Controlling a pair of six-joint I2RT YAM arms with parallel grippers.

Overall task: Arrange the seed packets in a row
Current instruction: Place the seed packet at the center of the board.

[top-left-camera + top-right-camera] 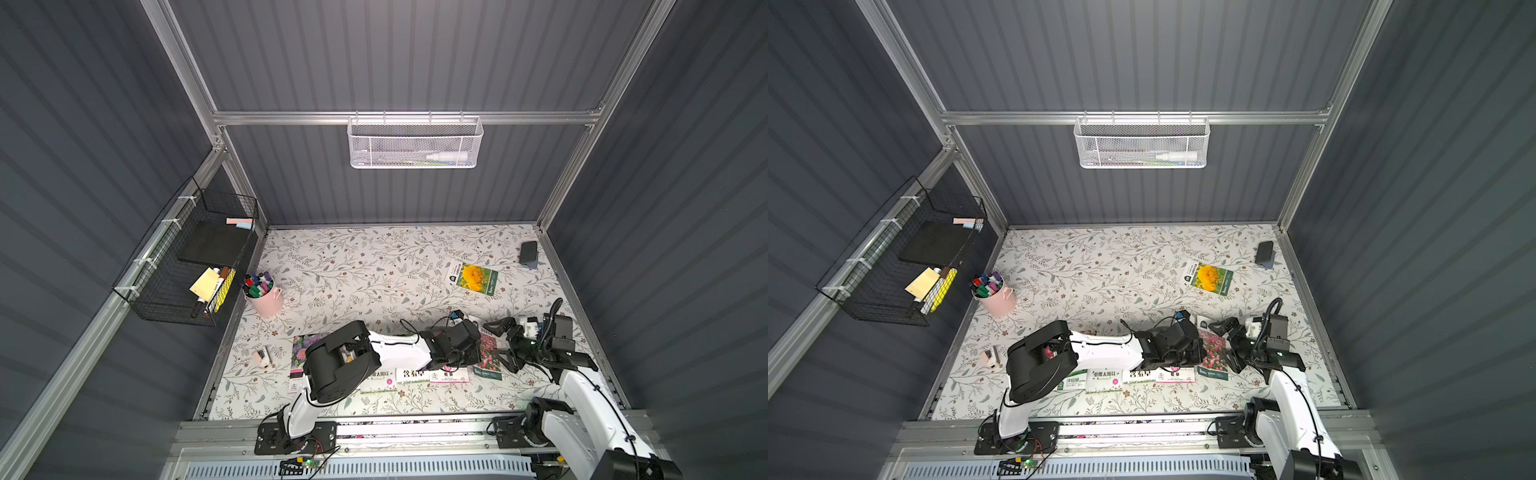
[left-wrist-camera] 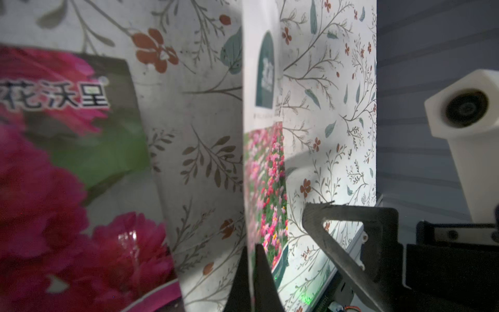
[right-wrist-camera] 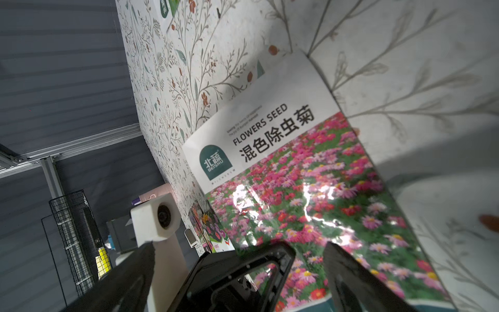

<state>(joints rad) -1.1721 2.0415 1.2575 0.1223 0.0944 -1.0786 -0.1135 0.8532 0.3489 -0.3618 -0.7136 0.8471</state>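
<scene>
one packet (image 2: 266,175), pinched by left fingers (image 2: 267,283)

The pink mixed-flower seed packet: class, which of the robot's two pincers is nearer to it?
Left. The left pincer is shut on the pink mixed-flower seed packet, touching it; the right pincer stands open close beside it, not gripping it.

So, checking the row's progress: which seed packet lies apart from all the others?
The yellow-flower packet, alone and tilted toward the far right, near the dark block. The other packets sit together along the near edge.
</scene>
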